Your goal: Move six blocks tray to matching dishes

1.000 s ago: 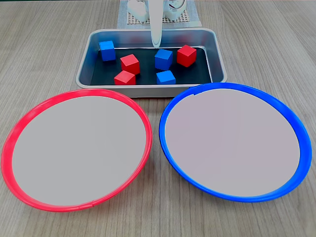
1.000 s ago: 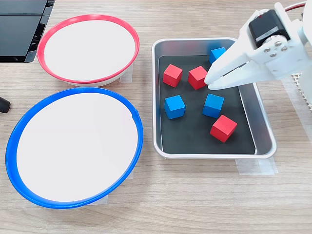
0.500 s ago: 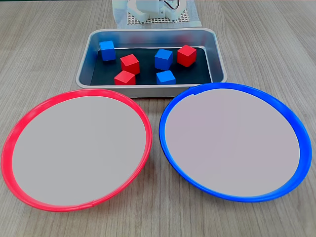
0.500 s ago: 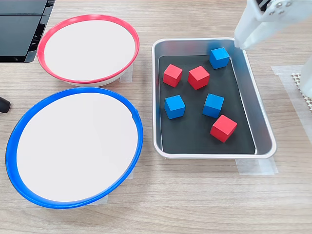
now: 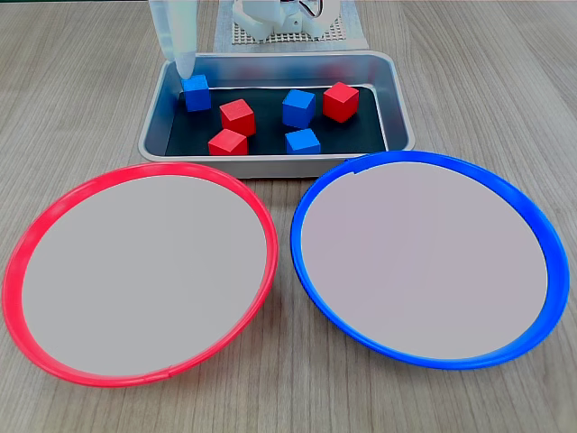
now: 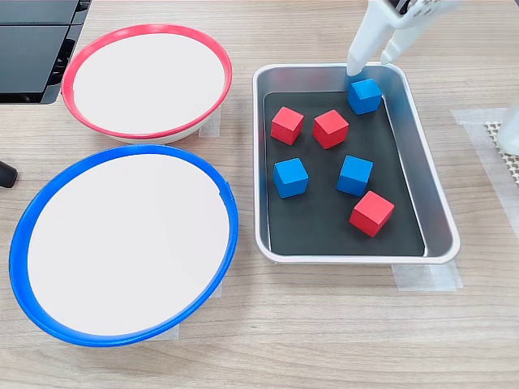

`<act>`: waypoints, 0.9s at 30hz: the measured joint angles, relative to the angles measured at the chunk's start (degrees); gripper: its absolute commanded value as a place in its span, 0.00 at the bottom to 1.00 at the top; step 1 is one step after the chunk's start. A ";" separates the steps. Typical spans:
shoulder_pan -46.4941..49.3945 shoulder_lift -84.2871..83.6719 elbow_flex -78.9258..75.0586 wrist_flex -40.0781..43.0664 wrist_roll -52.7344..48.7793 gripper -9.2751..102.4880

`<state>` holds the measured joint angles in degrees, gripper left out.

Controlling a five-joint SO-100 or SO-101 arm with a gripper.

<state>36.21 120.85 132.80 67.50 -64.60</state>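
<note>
Hovering over the far corner of the tray (image 6: 438, 235), the gripper (image 6: 371, 65) had its jaws parted a little, holding nothing, with the tips just above a blue block (image 6: 365, 96) that lay near the tray's end wall. In a fixed view the same tips (image 5: 185, 70) hung just behind that blue block (image 5: 196, 92). All six blocks lay in the tray: two more blue blocks (image 6: 290, 177) (image 6: 355, 175) and three red blocks (image 6: 287, 126) (image 6: 331, 129) (image 6: 372, 213), all apart from one another. The red-rimmed dish (image 6: 146, 81) and the blue-rimmed dish (image 6: 122, 243) stood on the worktop (image 6: 324, 340) beside the tray, with no blocks in them.

The cubes looked small, rigid and light, with matte faces that should hold well between the jaws. Two opposite flat sides seemed the best place to pinch. The corner block sat close to the raised rim, so one finger might have little room there.
</note>
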 measured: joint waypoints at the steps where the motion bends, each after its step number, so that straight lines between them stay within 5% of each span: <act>1: 0.00 -0.18 0.18 -0.62 0.00 0.23; 15: -3.08 -0.09 8.79 -8.00 -0.70 0.22; 20: -3.08 1.41 11.34 -11.69 -0.79 0.12; 27: -11.51 0.00 4.13 -2.72 2.99 0.08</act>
<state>24.70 120.85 136.93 64.78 -61.61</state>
